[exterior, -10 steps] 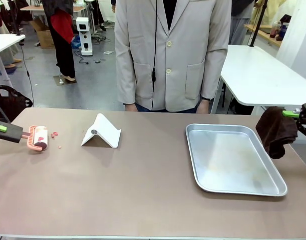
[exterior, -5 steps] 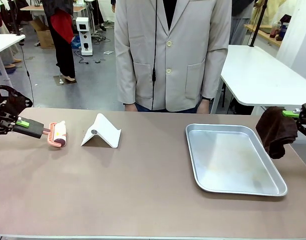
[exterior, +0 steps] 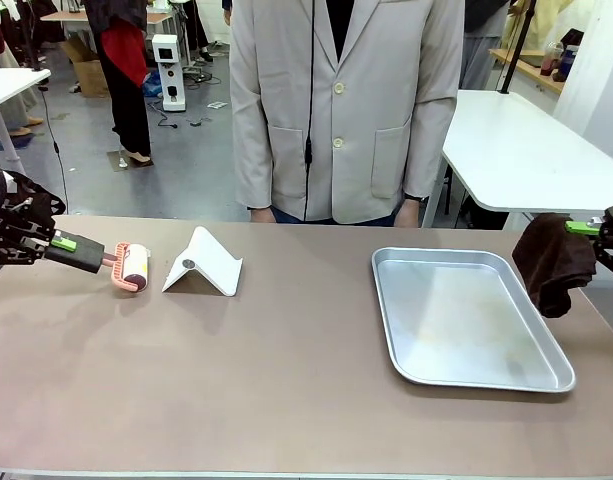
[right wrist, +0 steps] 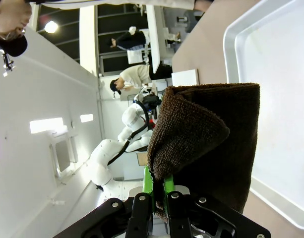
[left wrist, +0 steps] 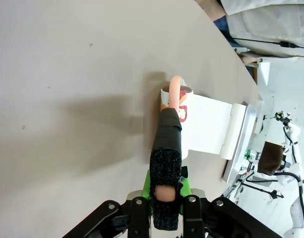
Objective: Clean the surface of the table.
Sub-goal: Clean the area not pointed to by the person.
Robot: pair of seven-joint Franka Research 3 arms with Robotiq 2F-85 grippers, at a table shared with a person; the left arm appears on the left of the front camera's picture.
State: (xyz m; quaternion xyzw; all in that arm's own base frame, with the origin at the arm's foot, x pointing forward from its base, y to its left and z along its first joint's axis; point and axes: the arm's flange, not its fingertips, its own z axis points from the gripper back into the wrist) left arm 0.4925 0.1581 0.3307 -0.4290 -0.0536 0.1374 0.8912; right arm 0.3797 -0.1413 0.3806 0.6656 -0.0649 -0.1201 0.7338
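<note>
The brownish table spreads across the front view. My left gripper is shut on the handle of a pink lint roller, whose roll sits low over the table just left of a white folded stand. In the left wrist view the handle runs out between my fingers to the roll, with the white stand right behind it. My right gripper hangs at the table's right edge, shut on a dark brown cloth; the right wrist view shows that cloth drooping from the jaws.
A shiny metal tray lies on the right half of the table, its rim below the cloth. A person in a pale jacket stands at the far edge. White tables stand behind on the right.
My left gripper has swept the lint roller rightward across the table up to the white stand. The small pink bits seen by the roller earlier are gone. The right arm has not moved.
</note>
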